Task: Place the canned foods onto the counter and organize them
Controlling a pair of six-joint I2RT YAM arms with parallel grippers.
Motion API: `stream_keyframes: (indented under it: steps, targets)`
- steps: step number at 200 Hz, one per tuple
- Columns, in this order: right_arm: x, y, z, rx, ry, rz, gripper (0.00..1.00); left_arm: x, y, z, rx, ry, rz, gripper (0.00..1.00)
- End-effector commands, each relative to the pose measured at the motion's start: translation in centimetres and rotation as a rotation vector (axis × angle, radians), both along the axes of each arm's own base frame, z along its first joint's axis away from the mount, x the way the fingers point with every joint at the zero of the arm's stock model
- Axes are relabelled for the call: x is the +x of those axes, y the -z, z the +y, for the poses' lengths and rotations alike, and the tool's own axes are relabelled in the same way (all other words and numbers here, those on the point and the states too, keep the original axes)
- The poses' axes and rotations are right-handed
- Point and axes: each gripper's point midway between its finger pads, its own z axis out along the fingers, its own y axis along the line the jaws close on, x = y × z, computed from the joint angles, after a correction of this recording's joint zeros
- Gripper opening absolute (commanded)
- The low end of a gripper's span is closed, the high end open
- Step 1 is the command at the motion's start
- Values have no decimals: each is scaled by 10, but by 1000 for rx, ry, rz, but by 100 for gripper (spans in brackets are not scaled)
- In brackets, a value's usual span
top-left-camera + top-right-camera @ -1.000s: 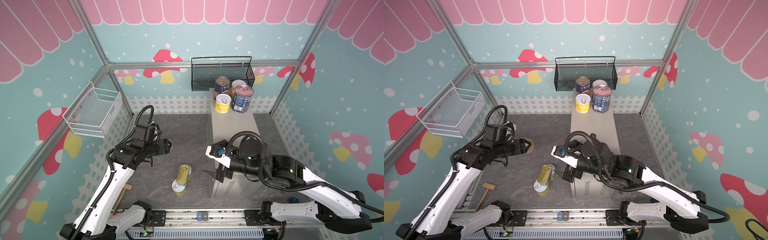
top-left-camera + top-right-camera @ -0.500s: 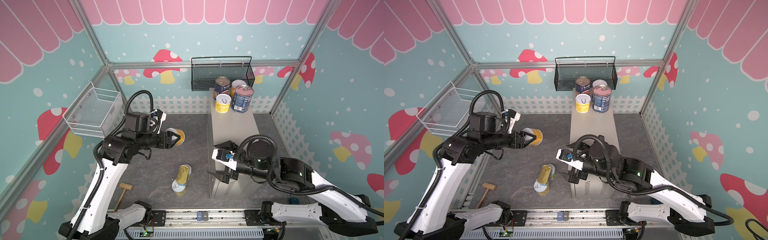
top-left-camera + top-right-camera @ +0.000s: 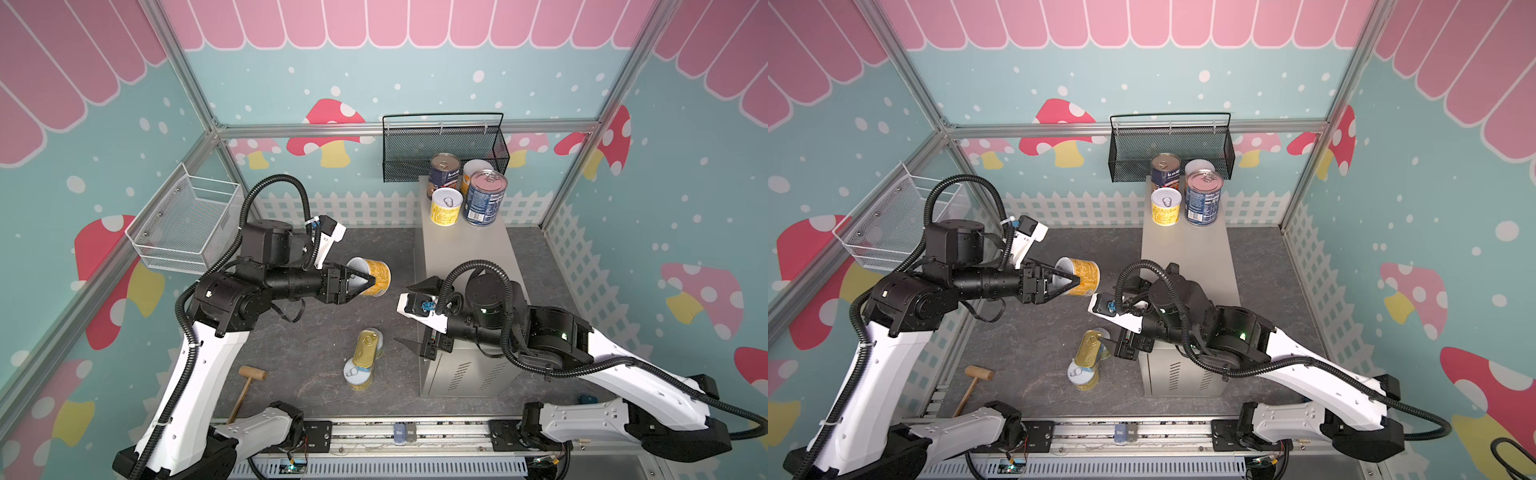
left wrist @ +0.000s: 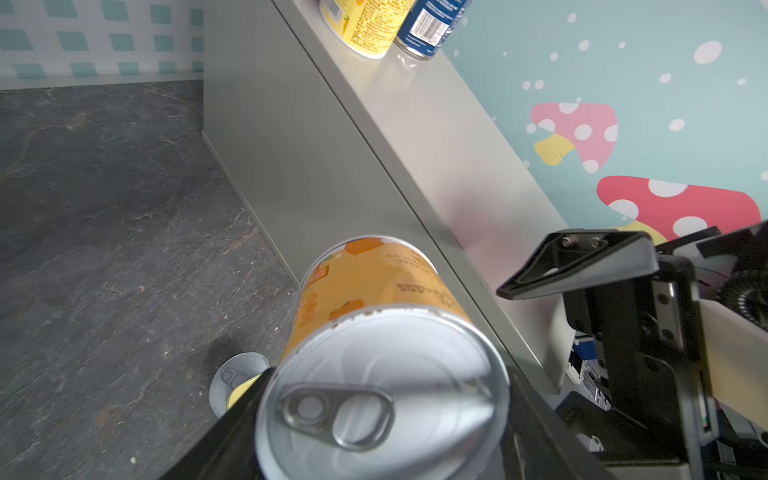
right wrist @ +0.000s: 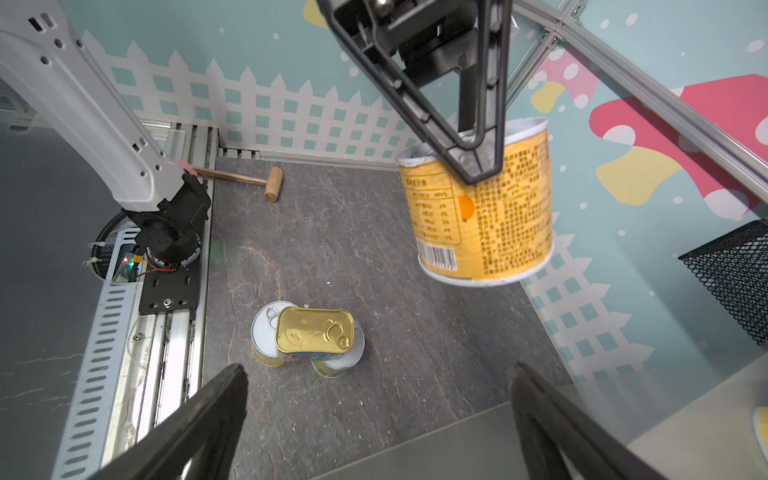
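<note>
1. Yellow can (image 3: 376, 276): your left gripper (image 3: 363, 280) has it, jaws clamped on its sides. The left wrist view shows the pull-tab lid facing back toward the wrist. The can lies sideways in the air over the floor (image 3: 316, 332), left of the counter (image 3: 465, 249), near it but not touching.
2. At the counter's far end you have four cans upright and close together: two blue cans (image 3: 484, 201) and two short yellow cans (image 3: 446, 206). One of each stands in front and one of each behind.
3. On the floor just beside the counter's near left corner, the gold tin (image 3: 365, 353) lies flat across two floor cans (image 3: 356, 374). Both are upright, lids up.
4. Your right gripper (image 5: 378, 374): jaws wide apart, nothing between them. It hangs beside the counter's left edge at the near end, higher than the stack and pointing toward the held can.
5. The mallet (image 3: 249, 380) lies on the floor at near left, well apart from the stack.
6. The white wire basket (image 3: 187, 224) hangs on the left wall. The black mesh basket (image 3: 444, 145) hangs on the back wall, right behind the counter's cans.
</note>
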Motion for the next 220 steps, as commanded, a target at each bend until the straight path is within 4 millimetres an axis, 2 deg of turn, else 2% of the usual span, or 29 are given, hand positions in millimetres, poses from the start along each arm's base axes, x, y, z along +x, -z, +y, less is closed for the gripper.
stream_keyframes:
  steps: [1,33,37,56,114,165,195,220]
  targets:
    - [4,-29,7,73,1,-74,99,-14,-30,-11,-63,97,-113,10]
    - [7,-31,16,65,-11,-94,99,-22,-28,-14,-61,132,-107,11]
    - [7,-31,17,63,-12,-95,99,-28,-28,-19,-60,160,-110,11]
    - [12,-29,23,51,-3,-108,99,-35,-27,-22,-55,185,-115,11]
    - [27,-29,33,27,43,-142,99,-48,-29,-23,-47,218,-134,12]
    - [44,-25,33,7,124,-163,99,-53,-29,-22,-38,228,-148,13]
    - [45,-26,30,7,141,-169,99,-55,-30,-22,-38,231,-153,13]
    - [46,-26,29,3,145,-170,94,-54,-29,-23,-36,230,-151,13]
